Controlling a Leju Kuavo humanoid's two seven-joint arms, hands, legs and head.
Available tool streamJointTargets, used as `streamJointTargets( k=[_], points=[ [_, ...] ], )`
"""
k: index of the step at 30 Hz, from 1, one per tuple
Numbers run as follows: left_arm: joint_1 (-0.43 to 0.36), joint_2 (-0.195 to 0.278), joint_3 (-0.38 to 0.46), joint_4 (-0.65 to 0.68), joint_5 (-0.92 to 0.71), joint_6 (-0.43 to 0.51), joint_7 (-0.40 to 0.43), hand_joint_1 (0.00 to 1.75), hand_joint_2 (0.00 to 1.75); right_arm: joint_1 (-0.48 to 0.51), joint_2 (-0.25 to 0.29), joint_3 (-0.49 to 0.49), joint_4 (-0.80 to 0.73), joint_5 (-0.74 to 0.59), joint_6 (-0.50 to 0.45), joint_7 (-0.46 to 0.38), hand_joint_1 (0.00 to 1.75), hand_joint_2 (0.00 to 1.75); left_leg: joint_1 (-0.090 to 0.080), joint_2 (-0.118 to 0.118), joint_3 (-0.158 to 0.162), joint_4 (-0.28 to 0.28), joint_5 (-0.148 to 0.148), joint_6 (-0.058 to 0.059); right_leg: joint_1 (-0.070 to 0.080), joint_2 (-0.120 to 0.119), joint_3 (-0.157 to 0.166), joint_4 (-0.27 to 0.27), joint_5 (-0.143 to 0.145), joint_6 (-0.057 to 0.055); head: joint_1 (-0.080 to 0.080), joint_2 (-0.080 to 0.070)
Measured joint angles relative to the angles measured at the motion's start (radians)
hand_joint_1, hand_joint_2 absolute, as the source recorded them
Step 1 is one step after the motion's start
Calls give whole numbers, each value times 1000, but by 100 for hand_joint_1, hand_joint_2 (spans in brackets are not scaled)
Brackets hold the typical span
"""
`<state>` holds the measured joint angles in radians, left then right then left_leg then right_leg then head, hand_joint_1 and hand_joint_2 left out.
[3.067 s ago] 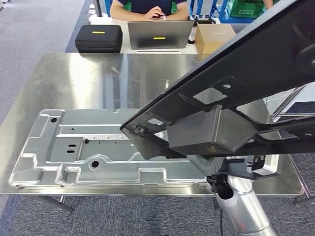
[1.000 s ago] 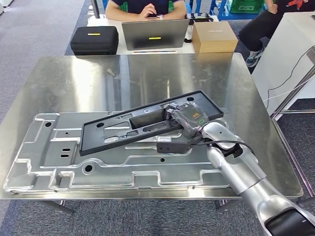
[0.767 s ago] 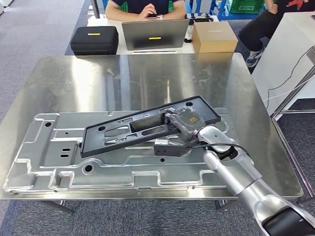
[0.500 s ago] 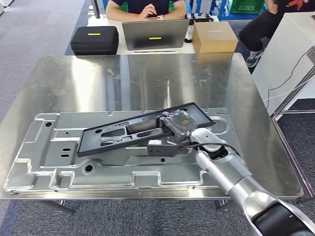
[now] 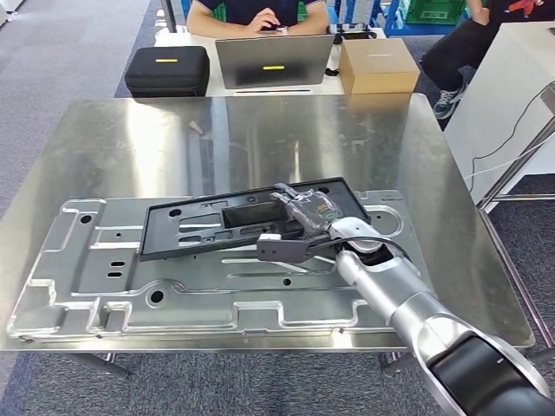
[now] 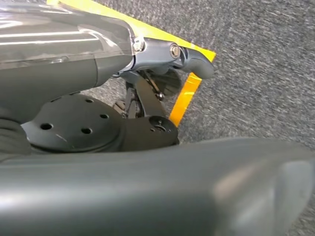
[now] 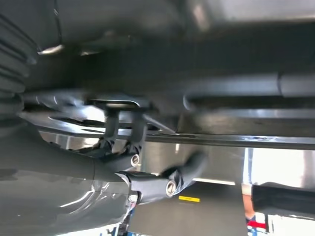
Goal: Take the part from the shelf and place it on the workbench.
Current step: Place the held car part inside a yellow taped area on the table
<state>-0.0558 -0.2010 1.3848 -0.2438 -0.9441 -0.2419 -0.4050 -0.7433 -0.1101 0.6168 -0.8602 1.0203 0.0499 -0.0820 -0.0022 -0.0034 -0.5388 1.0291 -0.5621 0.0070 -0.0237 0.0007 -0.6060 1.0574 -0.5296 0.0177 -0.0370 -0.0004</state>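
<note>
A long black frame part with several cut-outs lies low over the stamped silver plate on the steel workbench. My right hand grips the part near its right end, fingers wrapped over its edge; whether the part rests fully on the plate I cannot tell. In the right wrist view the part's dark underside runs across just beyond my right hand. My left hand hangs over grey carpet with yellow tape, holding nothing, a finger stretched out.
Behind the workbench a small table carries a laptop, a black case and a cardboard box, with a person seated at it. A second person sits by a white table at the right.
The black part has come down from high and close to the camera to low over the plate. In the last second my right hand swung its left end away from the camera and brought it flatter.
</note>
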Motion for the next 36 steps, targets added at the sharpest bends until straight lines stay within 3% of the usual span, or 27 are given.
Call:
streamJointTargets(
  k=[7,11,18,20,23,26,30,36],
  points=[
    [4,5,0,0,7,-11,-1,0,0,-20,-10,1,8,-87,43,-49,0,0,0,0,0,0,0,0,0,0,0,0,0,0,0,0],
    [5,8,0,0,5,-11,-1,0,0,-42,-42,4,0,-232,128,-106,0,0,0,0,0,1,0,0,0,0,0,0,0,0,0,0],
    [7,20,0,0,-20,-27,-1,0,0,-124,-189,42,-65,-680,369,-203,0,0,-1,0,0,2,0,0,0,0,0,0,0,1,0,0],
    [8,25,0,0,-28,-34,-1,0,0,-132,-241,49,-101,-819,387,-236,0,0,-1,-1,0,3,-1,1,0,-1,0,0,0,1,0,0],
    [7,28,0,0,-35,-41,-1,0,0,-78,-289,24,-179,-950,329,-320,0,0,0,-1,0,3,-2,2,0,-1,1,0,0,1,0,0],
    [4,29,0,0,-45,-40,-1,0,0,68,-268,-65,-299,-990,263,-415,0,0,1,-1,0,2,-3,2,0,-1,2,0,0,1,0,0],
    [1,29,0,0,-47,-17,7,0,0,263,-175,-202,-491,-1017,259,-467,0,0,2,-1,0,2,-3,2,1,-1,1,0,-1,1,0,0],
    [0,29,0,0,-44,-5,10,0,0,407,-71,-336,-717,-1049,326,-487,0,0,2,-1,0,2,-3,2,2,0,1,0,-1,1,0,0]
  ],
)
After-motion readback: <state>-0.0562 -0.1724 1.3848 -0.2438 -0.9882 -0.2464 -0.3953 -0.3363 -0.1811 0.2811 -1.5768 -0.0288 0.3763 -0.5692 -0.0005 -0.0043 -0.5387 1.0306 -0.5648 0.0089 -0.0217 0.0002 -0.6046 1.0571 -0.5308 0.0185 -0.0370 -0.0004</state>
